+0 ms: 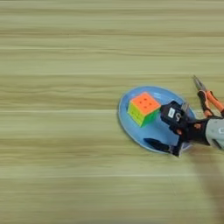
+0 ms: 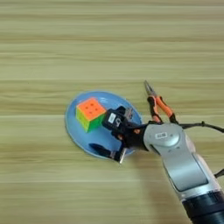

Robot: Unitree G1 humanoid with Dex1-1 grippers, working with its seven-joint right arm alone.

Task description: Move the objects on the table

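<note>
Claw (image 2: 106, 134) hung spread and empty over the plate (image 2: 74, 127) - one finger (image 2: 99, 151) near its front rim, the other beside the cube (image 2: 89, 113), which sat on the plate just left of the claw - likely lined up for a grab. Pliers (image 2: 158, 104) lay on the table (image 2: 43, 52) behind, off the plate.

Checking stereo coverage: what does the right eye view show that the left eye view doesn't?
Only the right eye view: the whole silver forearm, a thin black cable off its right side, and table right of the pliers.
Only the left eye view: more bare table on the left; the pliers' handles and the forearm are cut at its right edge.
Both: cube on the blue plate, the right gripper open over the plate beside the cube, pliers right of the plate.
</note>
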